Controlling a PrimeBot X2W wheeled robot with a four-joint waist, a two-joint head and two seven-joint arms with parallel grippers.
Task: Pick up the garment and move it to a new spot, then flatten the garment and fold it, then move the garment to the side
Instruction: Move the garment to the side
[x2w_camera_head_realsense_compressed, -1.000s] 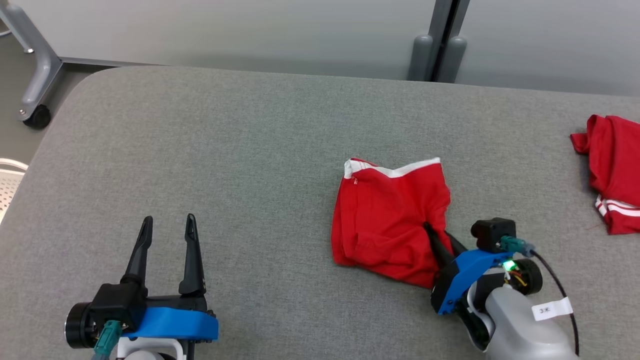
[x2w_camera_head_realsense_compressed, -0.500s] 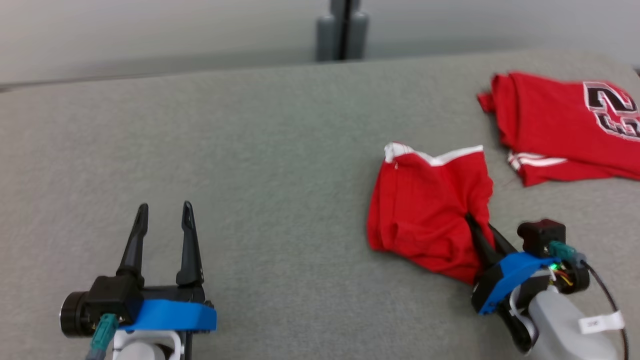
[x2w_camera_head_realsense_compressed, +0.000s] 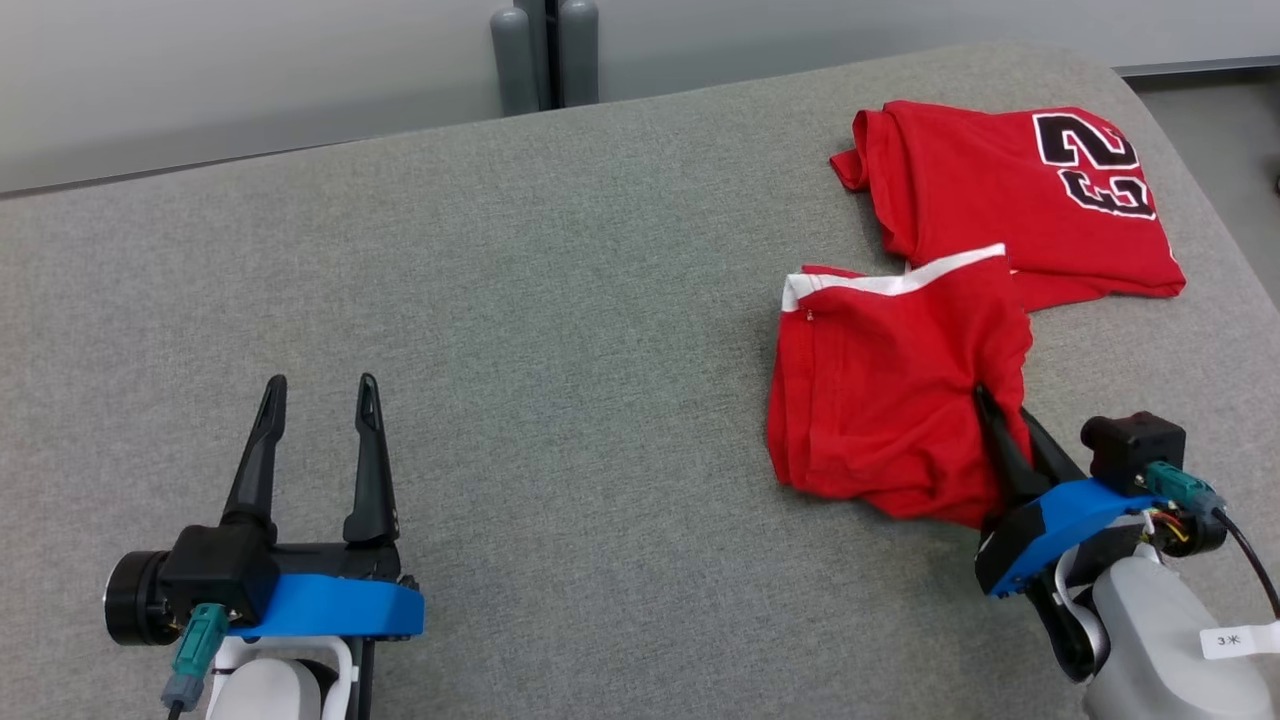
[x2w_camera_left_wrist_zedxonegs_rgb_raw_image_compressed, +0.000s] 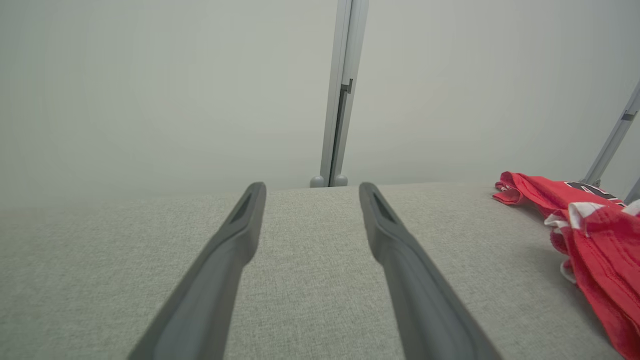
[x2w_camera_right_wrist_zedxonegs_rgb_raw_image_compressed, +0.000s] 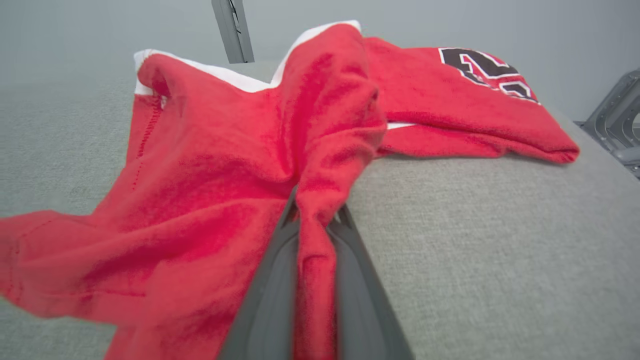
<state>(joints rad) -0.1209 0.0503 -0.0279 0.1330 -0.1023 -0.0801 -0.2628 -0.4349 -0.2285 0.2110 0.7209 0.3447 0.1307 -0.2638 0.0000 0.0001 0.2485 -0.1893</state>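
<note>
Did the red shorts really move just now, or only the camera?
Yes. The red shorts, pinched in the right claw, slid right toward the numbered jersey, whose edge they now reach.

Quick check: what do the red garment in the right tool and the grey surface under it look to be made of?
Red garment: soft knit cloth, perhaps cotton or a blend, matte and slightly fuzzy; it bunches and drapes where the right tool pinches it. Grey surface: woven, upholstery-like cloth, matte; a fine flecked weave shows up close.
</note>
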